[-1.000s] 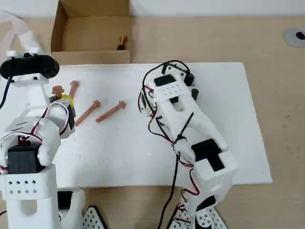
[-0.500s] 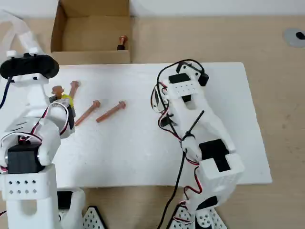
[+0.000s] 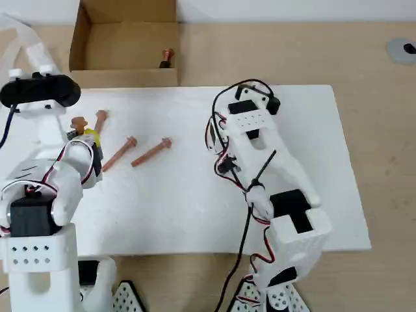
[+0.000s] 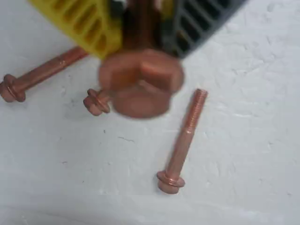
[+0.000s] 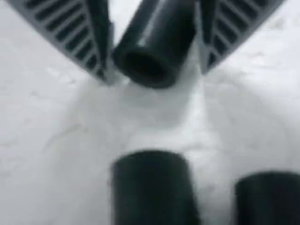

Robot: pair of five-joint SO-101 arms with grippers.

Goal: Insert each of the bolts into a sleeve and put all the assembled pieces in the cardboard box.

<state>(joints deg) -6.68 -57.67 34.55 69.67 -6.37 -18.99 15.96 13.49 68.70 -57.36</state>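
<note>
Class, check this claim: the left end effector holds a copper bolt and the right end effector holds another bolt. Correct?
No. The left end effector holds a copper bolt, but the right end effector holds a black sleeve, as the right wrist view shows.

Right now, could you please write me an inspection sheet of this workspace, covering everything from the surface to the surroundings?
Surface: white mat on a wooden table.
Job's things: three loose bolts on the mat; two more sleeves on the mat; one assembled piece in the cardboard box.
Clutter: nothing seen.
Grippers: left gripper shut on a bolt; right gripper shut on a black sleeve.
Cables: wires run along the right arm.
Surroundings: grey disc on the table.
</note>
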